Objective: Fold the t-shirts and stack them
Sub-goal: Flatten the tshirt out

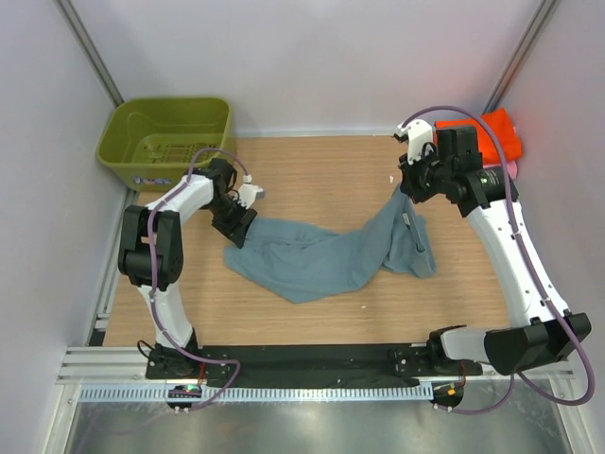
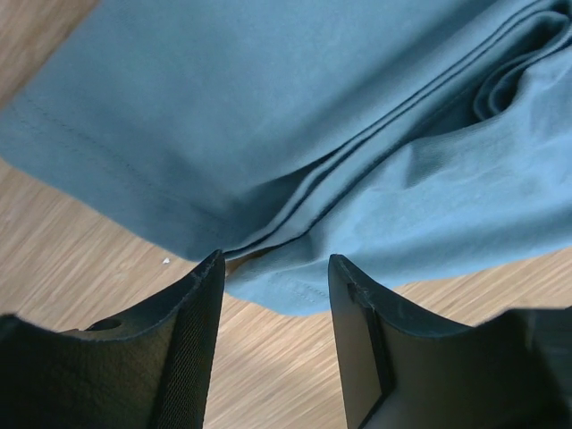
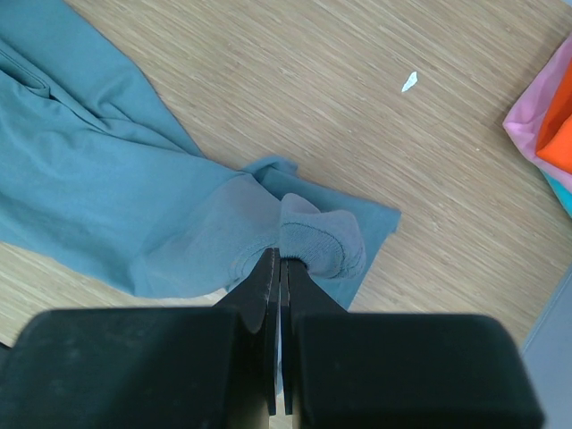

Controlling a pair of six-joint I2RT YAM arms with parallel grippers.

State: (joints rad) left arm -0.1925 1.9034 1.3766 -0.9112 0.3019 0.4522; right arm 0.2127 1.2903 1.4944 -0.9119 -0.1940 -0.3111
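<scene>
Blue-grey t-shirt [image 1: 321, 255]: unfolded and crumpled, spread across the middle of the table [image 1: 312, 170]; bulk lying flat and rumpled left of centre, right part drawn up in a taut band toward the right gripper.

Right gripper [image 3: 281, 259]: pressed together on a small wad of the blue-grey cloth; ribbed edge bulging just past the fingertips. Held above the wood, cloth hanging away down and to the left in the wrist view.

Left gripper [image 2: 275, 304]: about half open, nothing between the fingers [image 2: 192, 331]. Set low at the shirt's left end; stitched hem and several stacked folds just beyond the tips. Contact with the cloth: cannot tell.

Left end of shirt: layered, with a dark crease running diagonally where the folds overlap; bare wood showing below the hem.

Orange t-shirt [image 1: 496, 132]: folded, at the far right corner of the table, behind the right arm.

Pink t-shirt [image 3: 527, 121]: folded, under the orange one, edge sticking out toward the table centre.

Teal t-shirt [image 3: 565, 192]: only a sliver at the frame edge, beneath the pink.

Basket [image 1: 165, 142]: olive-green plastic, far left corner, upright, well apart from the shirt.

White scrap [image 3: 408, 82]: tiny fleck on the bare wood between the lifted cloth and the folded pile.
</scene>
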